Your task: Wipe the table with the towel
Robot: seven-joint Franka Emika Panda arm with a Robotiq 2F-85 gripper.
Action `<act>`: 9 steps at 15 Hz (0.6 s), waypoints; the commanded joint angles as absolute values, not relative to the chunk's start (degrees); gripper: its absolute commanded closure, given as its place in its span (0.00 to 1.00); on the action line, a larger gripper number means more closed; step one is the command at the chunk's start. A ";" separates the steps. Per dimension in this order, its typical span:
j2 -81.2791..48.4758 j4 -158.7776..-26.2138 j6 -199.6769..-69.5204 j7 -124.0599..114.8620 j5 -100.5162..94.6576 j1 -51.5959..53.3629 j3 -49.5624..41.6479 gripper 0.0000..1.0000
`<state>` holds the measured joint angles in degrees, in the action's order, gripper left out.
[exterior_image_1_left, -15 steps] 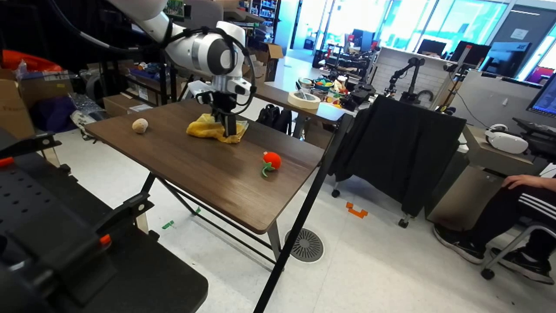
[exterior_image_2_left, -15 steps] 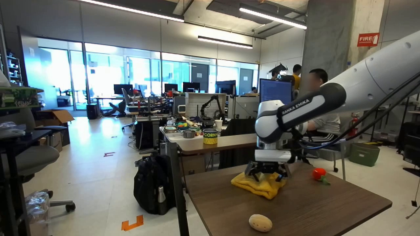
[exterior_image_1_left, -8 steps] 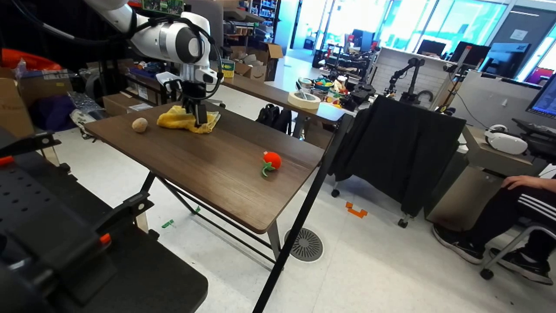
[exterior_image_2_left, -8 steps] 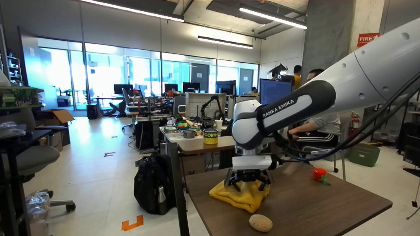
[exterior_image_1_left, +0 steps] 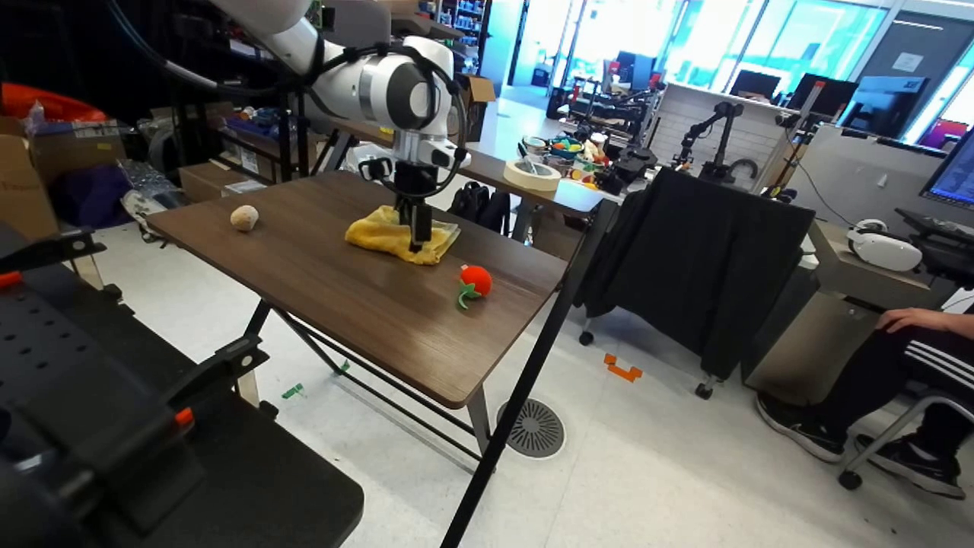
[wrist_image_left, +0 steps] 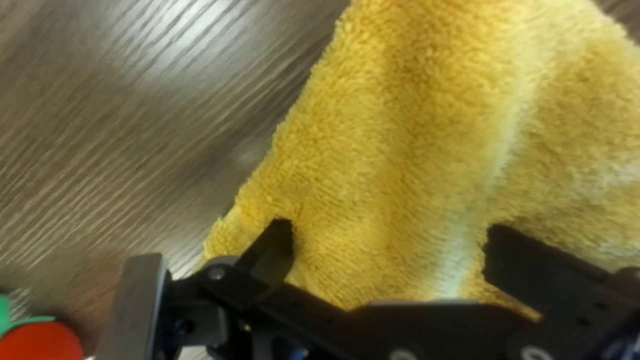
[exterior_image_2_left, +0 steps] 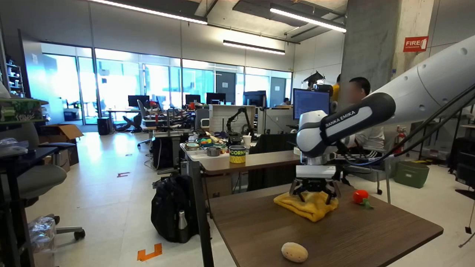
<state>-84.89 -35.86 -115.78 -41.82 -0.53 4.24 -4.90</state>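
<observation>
A: Confirm the location of the yellow, folded, soft-pile towel (exterior_image_1_left: 388, 234).

B: The towel lies on the dark brown, rectangular, wood-grain table (exterior_image_1_left: 327, 297), toward the far edge in both exterior views.

A: Identify the adjacent objects.

B: In an exterior view, the small, rounded, beige object (exterior_image_1_left: 244, 218) rests at the left, well apart from the towel. The small, round, green-leaved, red-orange object (exterior_image_1_left: 476, 278) rests near the towel, on its right and near side.

A: Report the condition of the black, two-finger gripper (exterior_image_2_left: 315, 200).

B: The jaws stand wide apart. The gripper points down, with its fingertips (wrist_image_left: 275, 245) touching the upper surface of the towel. The towel lies beneath and between the fingers; the gripper has hold of nothing.

A: From which side does the white and black, jointed robot arm (exterior_image_2_left: 415, 96) extend?

B: From the right, in an exterior view.

A: Describe the wrist view.

B: The towel fills the centre and right; the red-orange object shows, partly cut off, at the near left.
</observation>
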 commanded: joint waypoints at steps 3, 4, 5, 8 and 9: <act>-86.60 -33.66 -114.93 -41.72 0.10 4.59 -3.79 0.00; -86.54 -33.95 -115.00 -41.03 0.23 5.55 -3.02 0.00; -86.51 -34.03 -114.97 -40.12 0.32 6.62 -2.26 0.00; -86.50 -33.56 -114.29 -38.90 0.67 10.49 -0.35 0.00; -86.49 -33.46 -114.29 -38.99 0.59 11.86 -0.09 0.00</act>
